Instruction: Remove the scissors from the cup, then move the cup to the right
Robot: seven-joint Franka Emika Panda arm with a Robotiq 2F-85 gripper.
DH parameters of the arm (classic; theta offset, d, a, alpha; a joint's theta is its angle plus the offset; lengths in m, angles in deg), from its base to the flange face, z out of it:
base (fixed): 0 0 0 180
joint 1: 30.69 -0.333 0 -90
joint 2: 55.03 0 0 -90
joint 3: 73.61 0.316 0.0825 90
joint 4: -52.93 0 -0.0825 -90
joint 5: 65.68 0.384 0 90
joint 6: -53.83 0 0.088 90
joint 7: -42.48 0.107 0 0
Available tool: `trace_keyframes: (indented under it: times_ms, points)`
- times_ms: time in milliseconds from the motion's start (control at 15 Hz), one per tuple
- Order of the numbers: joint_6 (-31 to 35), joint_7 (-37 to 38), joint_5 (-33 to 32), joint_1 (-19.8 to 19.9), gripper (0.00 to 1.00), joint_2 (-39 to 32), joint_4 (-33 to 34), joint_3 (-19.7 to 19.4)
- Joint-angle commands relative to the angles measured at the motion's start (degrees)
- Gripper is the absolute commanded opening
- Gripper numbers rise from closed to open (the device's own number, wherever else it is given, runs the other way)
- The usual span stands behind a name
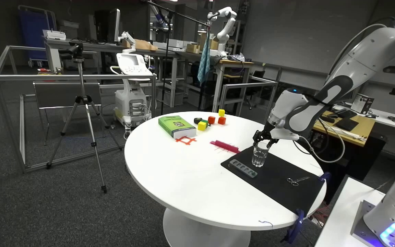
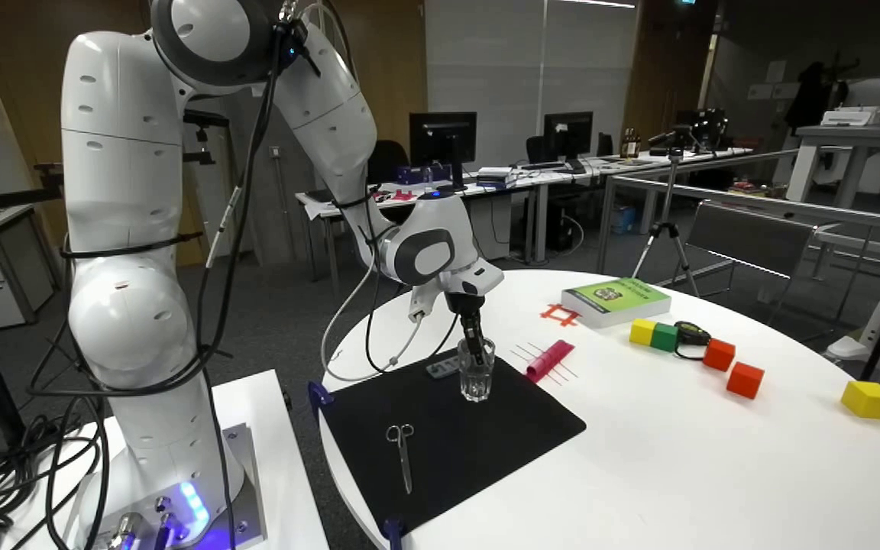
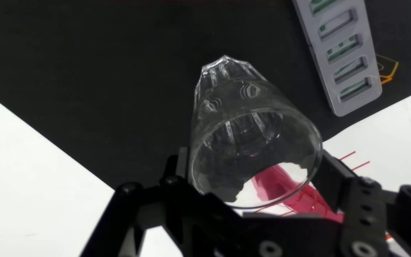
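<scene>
Grey carpet point(image 1: 19, 206) and a tripod point(image 1: 85, 99) take up the room to the left of a round white table point(image 1: 170, 161), where a black mat point(image 2: 509, 431) lies on the side next to the robot arm point(image 2: 325, 114). The first half of the job looks done: in an exterior view the scissors point(image 2: 405, 462) lie flat on the mat, near and left, well apart from the cup point(image 2: 476, 382), and the wrist view shows none inside it. The cup looks upright towards the far part of the mat, with a pill box point(image 2: 442, 367) near it, a little farther and to the left. The gripper point(image 3: 255, 166) has its fingers point(image 3: 332, 178) against opposite sides of the rim, so I judge it to be holding the cup. What is left is the move to the right; whether the base is off the mat, or how much of that shift is made, I cannot tell.
</scene>
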Motion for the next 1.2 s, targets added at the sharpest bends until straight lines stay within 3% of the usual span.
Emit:
trace_keyframes:
  times_ms: [0,600,1133]
  points:
    - [-0.1,2.0,-0.6,-2.1,0.61,-0.3,1.0,-1.8]
    - [-2.7,1.2,3.6,-1.4,0.61,3.5,3.0,1.3]
    - [-4.9,0.5,4.1,0.4,0.61,3.2,7.1,1.0]
